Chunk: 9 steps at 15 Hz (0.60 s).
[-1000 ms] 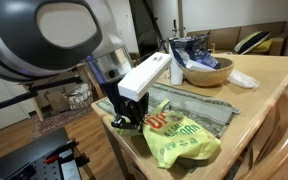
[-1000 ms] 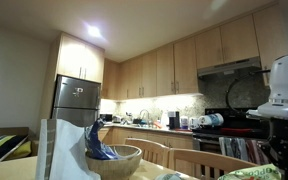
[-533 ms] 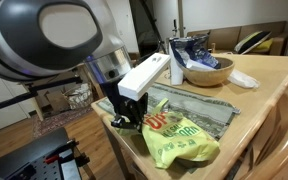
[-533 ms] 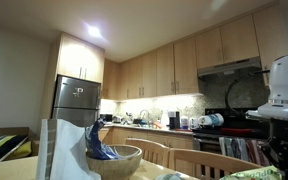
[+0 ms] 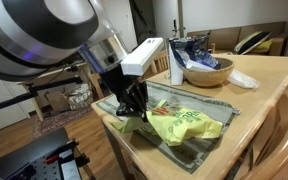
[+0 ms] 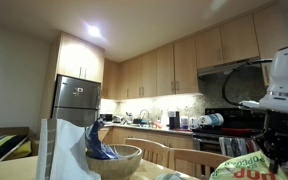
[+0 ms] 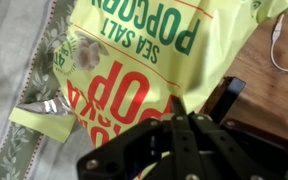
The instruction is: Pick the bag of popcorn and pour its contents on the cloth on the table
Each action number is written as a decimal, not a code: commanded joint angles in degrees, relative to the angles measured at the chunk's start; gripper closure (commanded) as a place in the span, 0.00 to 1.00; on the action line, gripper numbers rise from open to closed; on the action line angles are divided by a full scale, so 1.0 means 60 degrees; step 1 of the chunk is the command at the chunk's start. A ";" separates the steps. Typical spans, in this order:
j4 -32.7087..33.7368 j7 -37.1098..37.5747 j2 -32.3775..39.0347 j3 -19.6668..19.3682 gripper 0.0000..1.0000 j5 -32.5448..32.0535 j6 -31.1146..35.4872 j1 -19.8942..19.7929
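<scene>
The lime-green bag of popcorn [image 5: 184, 125] lies partly over the grey-green cloth [image 5: 216, 112] near the corner of the blond wooden table [image 5: 274, 80]. My gripper [image 5: 134, 106] is shut on the bag's near edge and holds that end raised. In the wrist view the bag [image 7: 134, 50] with its orange-red lettering fills the frame, the cloth [image 7: 14, 95] lies to its left, and my jaws [image 7: 176, 104] pinch the bag's rim. The bag's end [image 6: 239, 168] and my gripper [image 6: 274, 152] also show in an exterior view. No popcorn pieces are visible.
A wooden bowl [image 5: 208, 72] holding a blue-and-white bag stands behind the cloth, beside a white packet [image 5: 176, 68] and a white napkin [image 5: 242, 78]. The bowl [image 6: 114, 160] also shows in an exterior view. A chair back [image 5: 284, 140] stands at the table's near side.
My gripper has risen and swung toward the cloth with the bag's edge in it. The bag has been dragged and lifted over the cloth and now appears low in the kitchen-facing view.
</scene>
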 commanded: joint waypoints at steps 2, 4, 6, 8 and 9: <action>-0.0030 -0.0017 0.2019 0.0629 1.00 -0.1053 -0.1608 -0.0129; 0.0013 -0.0473 0.2587 0.0809 1.00 -0.0751 -0.2295 -0.0060; -0.0334 -0.1285 0.3056 0.1696 1.00 0.0103 -0.2791 -0.0854; -0.0470 -0.1789 0.3704 0.2109 1.00 0.0530 -0.3577 -0.1126; 0.0035 -0.1869 0.4274 0.1583 1.00 0.0562 -0.4423 -0.0259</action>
